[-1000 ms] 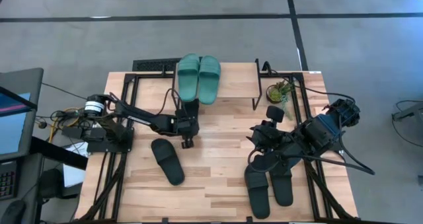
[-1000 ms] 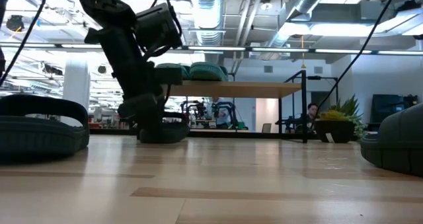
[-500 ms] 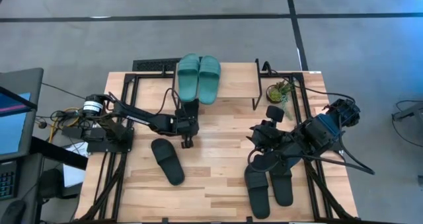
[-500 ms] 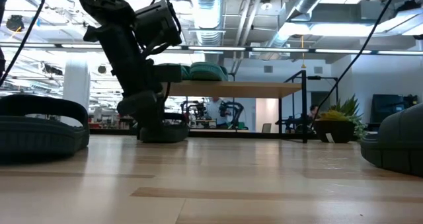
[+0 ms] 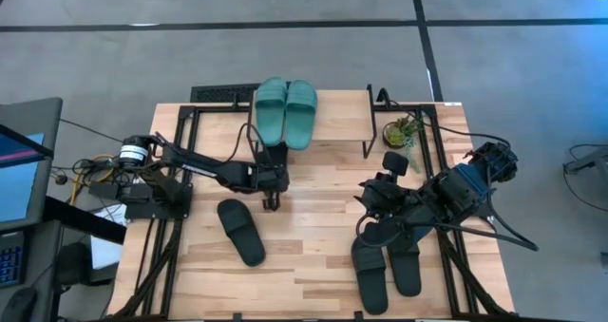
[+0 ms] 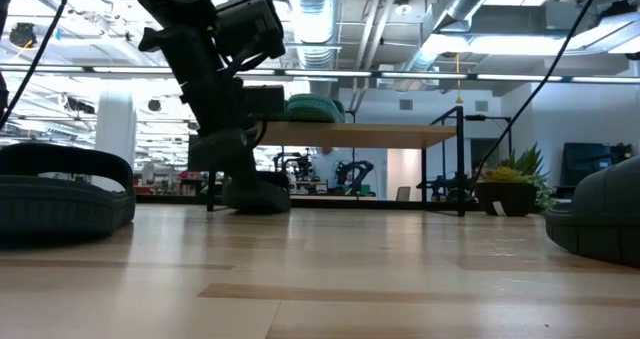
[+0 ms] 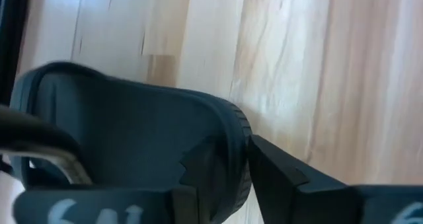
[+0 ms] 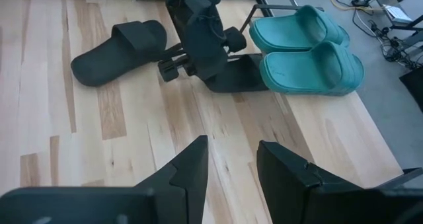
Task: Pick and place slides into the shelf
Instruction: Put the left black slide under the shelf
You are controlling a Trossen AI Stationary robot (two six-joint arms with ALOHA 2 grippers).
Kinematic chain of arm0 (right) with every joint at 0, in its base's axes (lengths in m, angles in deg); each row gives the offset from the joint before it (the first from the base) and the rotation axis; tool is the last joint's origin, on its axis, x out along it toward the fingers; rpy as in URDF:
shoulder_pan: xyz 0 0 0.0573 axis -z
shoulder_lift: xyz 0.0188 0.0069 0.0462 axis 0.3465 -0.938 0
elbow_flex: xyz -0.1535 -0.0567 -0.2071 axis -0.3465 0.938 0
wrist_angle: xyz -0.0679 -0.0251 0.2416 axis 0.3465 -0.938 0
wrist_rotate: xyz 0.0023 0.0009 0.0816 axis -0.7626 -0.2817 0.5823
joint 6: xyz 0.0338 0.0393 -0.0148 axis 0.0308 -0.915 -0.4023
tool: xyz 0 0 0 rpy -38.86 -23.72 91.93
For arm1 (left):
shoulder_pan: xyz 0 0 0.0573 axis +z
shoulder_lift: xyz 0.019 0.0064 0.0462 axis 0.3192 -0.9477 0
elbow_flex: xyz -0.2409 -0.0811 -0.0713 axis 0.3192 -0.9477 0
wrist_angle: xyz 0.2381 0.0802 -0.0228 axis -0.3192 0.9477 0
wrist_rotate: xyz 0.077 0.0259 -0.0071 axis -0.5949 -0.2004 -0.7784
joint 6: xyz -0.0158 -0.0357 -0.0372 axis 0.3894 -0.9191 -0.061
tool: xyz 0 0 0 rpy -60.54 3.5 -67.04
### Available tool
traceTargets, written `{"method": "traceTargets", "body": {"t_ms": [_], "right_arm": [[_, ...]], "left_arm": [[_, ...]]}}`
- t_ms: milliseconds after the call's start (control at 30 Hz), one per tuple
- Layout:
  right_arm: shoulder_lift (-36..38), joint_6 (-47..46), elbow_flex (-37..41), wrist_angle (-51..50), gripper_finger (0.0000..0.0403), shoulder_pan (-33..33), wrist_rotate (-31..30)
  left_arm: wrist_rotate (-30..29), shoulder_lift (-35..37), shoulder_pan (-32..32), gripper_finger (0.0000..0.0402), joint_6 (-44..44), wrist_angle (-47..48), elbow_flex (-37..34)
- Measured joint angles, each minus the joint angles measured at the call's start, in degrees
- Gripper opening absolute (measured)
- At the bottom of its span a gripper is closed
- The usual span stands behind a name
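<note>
We see the left gripper (image 5: 271, 202) out over the middle of the bench (image 5: 323, 246), just in front of the shelf (image 5: 332, 123), with its fingers (image 7: 277, 174) clamped on the rim of a black slide (image 7: 132, 151); the left wrist view shows one finger inside the sole's edge and the other outside it. In the low view that slide (image 6: 257, 194) sits at the bench surface under the arm, near the shelf's left legs. A teal pair of slides (image 5: 285, 110) lies side by side on top of the shelf's board, toward its left end. Another black slide (image 5: 240, 231) lies flat on the bench, nearer and slightly left of the left gripper. The right gripper (image 8: 231, 161) hovers above the right part of the bench with its fingers apart and nothing between them. Two more black slides (image 5: 385, 270) lie together at the near right of the bench, partly under the right arm. A small potted plant (image 5: 401, 132) stands at the far right, beside the shelf's right end.
</note>
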Motion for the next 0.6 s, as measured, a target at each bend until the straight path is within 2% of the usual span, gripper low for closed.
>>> {"method": "traceTargets", "body": {"t_ms": [200,600], "right_arm": [[0.0,0.3,0.0,0.0,0.0118,0.0,0.0],[0.0,0.1,0.0,0.0,0.0118,0.0,0.0]], "left_arm": [[0.0,0.0,1.4,0.0097,-1.2,2.1,0.0],[0.6,0.0,4.0,0.0098,-4.2,1.4,0.0]]}}
